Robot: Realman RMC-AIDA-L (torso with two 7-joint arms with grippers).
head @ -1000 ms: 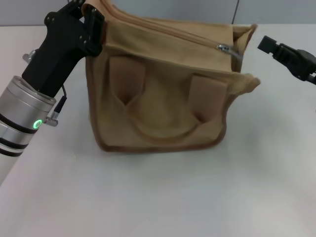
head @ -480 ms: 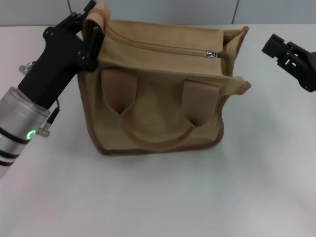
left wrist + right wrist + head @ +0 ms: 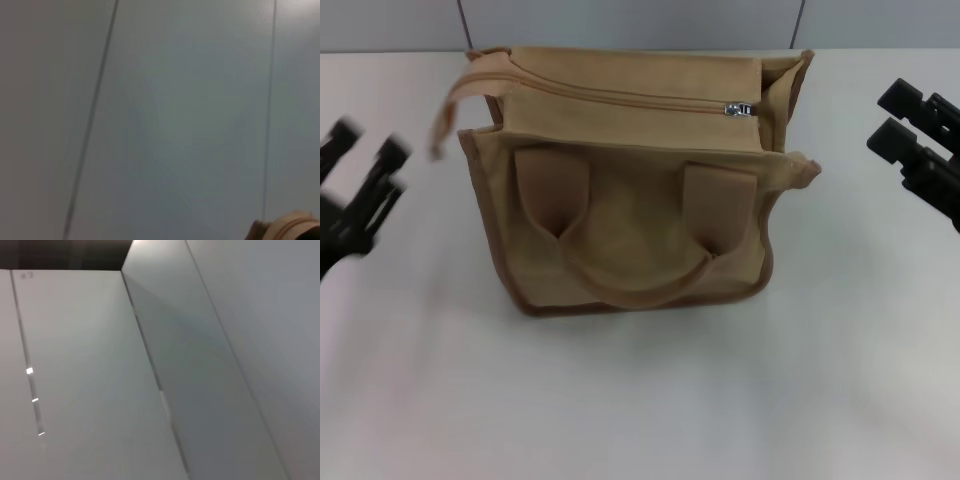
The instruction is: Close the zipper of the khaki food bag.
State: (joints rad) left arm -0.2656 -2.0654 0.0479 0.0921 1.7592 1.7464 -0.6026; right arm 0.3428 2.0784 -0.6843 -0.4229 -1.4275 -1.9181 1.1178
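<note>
The khaki food bag [image 3: 640,230] stands upright in the middle of the white table in the head view, its looped handle hanging down its front. The zipper [image 3: 620,98] runs along the top, with the silver pull [image 3: 740,108] near the bag's right end. My left gripper [image 3: 360,180] is open and empty, left of the bag and apart from it. My right gripper [image 3: 910,125] is open and empty, right of the bag. A corner of the bag [image 3: 287,227] shows in the left wrist view.
The white table [image 3: 640,400] stretches in front of the bag. A grey panelled wall [image 3: 620,20] stands behind it. The right wrist view shows only grey wall panels [image 3: 165,370].
My left gripper let go of the bag's left top corner and pulled back left and down. The bag settled upright. My right gripper drew back to the right and opened.
</note>
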